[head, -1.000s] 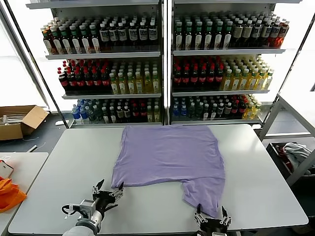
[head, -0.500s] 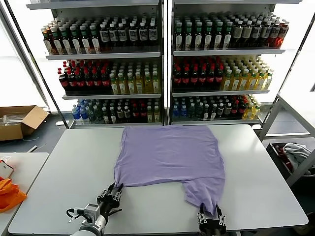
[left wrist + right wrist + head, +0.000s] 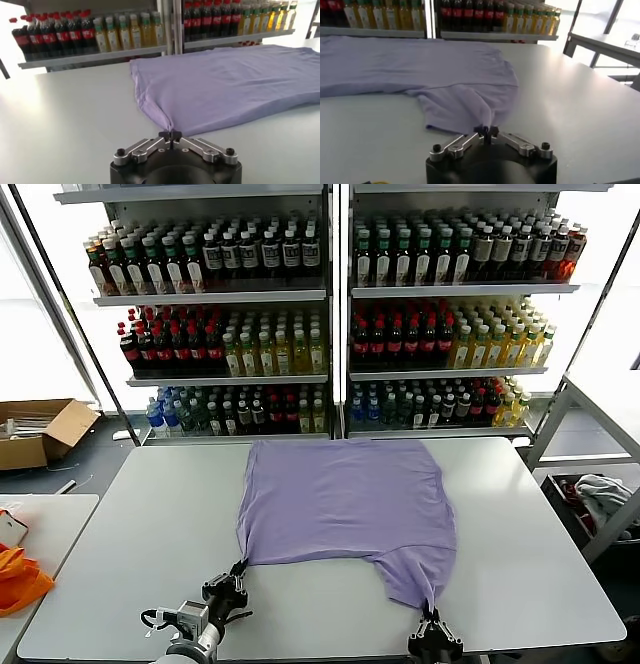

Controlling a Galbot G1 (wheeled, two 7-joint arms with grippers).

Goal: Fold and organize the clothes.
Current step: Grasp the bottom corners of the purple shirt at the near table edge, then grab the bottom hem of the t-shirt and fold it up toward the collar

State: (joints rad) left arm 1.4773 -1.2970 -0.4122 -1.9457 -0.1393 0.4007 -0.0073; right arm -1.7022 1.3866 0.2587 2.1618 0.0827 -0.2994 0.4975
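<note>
left tool pinching t-shirt corner | right tool pinching sleeve | bottle shelves behind

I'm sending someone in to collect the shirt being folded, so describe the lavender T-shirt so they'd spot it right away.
In front of the drink shelves stands a big white table. Spread across its middle lies the lavender T-shirt, its near corners pinched by the left gripper and right gripper. It is the only garment on that table, unlike the orange cloth on the side table.
</note>
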